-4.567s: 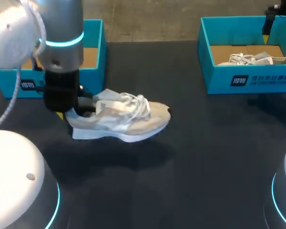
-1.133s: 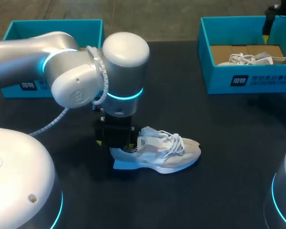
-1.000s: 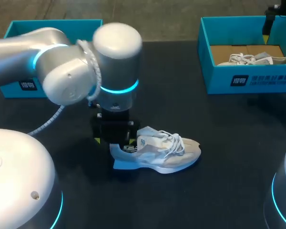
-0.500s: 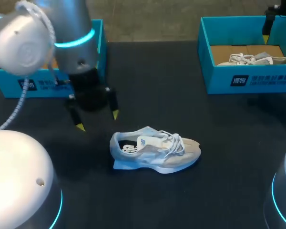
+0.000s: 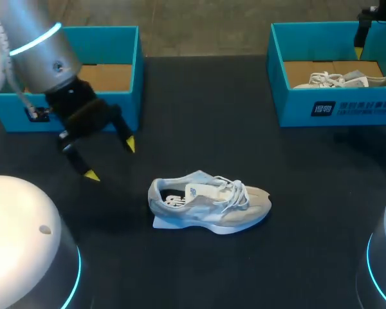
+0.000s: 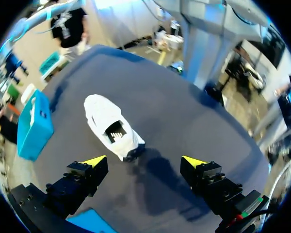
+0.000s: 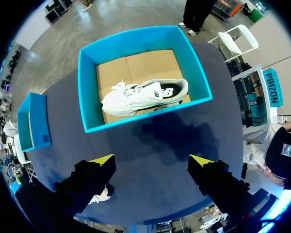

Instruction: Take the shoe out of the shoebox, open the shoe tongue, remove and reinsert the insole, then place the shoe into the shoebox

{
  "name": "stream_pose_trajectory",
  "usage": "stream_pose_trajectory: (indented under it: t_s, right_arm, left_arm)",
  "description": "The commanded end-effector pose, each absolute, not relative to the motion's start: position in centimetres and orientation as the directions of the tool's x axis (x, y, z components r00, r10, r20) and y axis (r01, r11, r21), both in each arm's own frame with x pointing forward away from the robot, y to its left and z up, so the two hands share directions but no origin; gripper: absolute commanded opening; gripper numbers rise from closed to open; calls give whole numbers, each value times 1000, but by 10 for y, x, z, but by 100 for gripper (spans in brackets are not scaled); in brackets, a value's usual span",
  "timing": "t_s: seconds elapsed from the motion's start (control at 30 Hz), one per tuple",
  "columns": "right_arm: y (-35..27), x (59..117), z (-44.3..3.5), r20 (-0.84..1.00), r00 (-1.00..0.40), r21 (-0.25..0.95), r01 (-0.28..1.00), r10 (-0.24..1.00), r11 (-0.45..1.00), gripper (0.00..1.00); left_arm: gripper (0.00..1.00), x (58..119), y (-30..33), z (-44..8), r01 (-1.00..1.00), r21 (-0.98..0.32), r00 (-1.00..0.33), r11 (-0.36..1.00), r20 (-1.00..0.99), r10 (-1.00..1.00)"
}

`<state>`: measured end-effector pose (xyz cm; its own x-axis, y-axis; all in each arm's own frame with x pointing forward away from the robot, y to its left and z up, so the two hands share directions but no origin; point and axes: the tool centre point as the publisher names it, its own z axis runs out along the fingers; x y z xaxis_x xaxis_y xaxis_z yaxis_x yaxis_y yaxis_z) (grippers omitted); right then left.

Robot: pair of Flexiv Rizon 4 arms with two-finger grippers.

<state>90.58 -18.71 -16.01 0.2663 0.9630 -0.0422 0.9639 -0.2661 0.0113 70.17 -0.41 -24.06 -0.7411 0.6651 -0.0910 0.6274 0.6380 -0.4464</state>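
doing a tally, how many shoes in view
2: loose shoe on the table, mid-scene; boxed shoe inside the right shoebox. Left shoebox partly hidden.

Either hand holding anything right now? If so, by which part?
Nothing is held. The left hand is open, clear of the white sneaker lying on the table. The right hand is open, above the shoebox containing a second sneaker.

This is looking like a robot lab — a robot arm (image 5: 42,55) is hanging over a dark table (image 5: 276,174). A blue shoebox (image 5: 334,109) is sitting at each back corner.
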Motion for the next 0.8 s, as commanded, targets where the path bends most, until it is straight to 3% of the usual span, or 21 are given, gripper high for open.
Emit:
stream_pose_trajectory:
  t_s: [0.03, 0.5, 0.8]
  right_arm:
    - [-187, 905, -160, -42, 268, 13, 963, 963, -267, 100]
    - [-187, 905, -160, -42, 268, 13, 963, 963, -267, 100]
    - [-187, 905, -160, -42, 268, 13, 963, 963, -267, 100]
  left_arm:
    - [100, 703, 13, -250, 526, -597, -822, 605, -176, 542]
    - [100, 700, 14, -255, 532, -600, -822, 597, -195, 536]
    - [100, 704, 34, -274, 301, -768, -939, 565, -137, 315]
